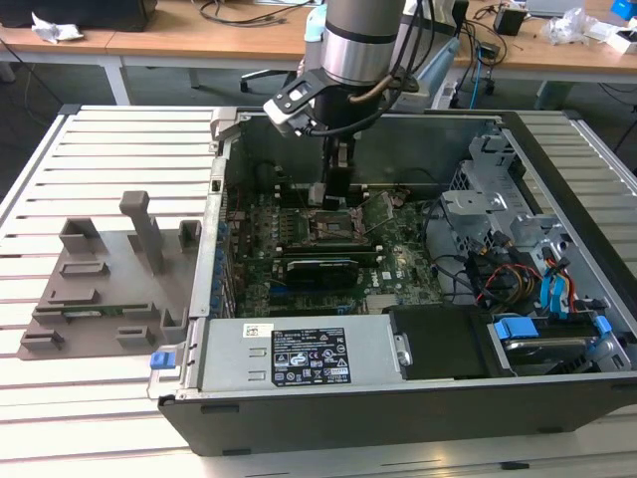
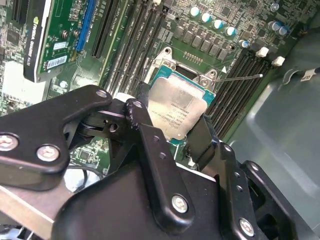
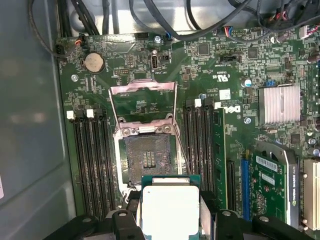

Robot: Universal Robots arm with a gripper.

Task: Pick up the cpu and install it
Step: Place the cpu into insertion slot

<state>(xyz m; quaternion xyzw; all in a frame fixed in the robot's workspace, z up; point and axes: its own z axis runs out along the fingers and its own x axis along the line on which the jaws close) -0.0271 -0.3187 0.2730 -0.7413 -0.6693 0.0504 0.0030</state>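
Observation:
The cpu (image 3: 170,206), a small silvery square with a thin green rim, sits between the fingers of my gripper (image 3: 170,217), which is shut on its two sides. In the second wrist view the cpu (image 2: 177,111) is tilted and held by the black fingers (image 2: 145,137) of the gripper (image 2: 170,127) just above the motherboard. The open socket (image 3: 148,157) lies bare right beside the chip, with its metal load plate (image 3: 143,101) flipped up. In the exterior view the gripper (image 1: 336,194) hangs inside the open computer case, directly over the socket (image 1: 328,227).
Memory slots (image 3: 92,160) flank the socket on both sides. A graphics card (image 1: 320,269) lies nearby on the motherboard (image 1: 398,261). The power supply (image 1: 299,354), drive bays (image 1: 518,249) and cables crowd the case. A grey fixture (image 1: 109,284) stands on the slatted table at the exterior view's left.

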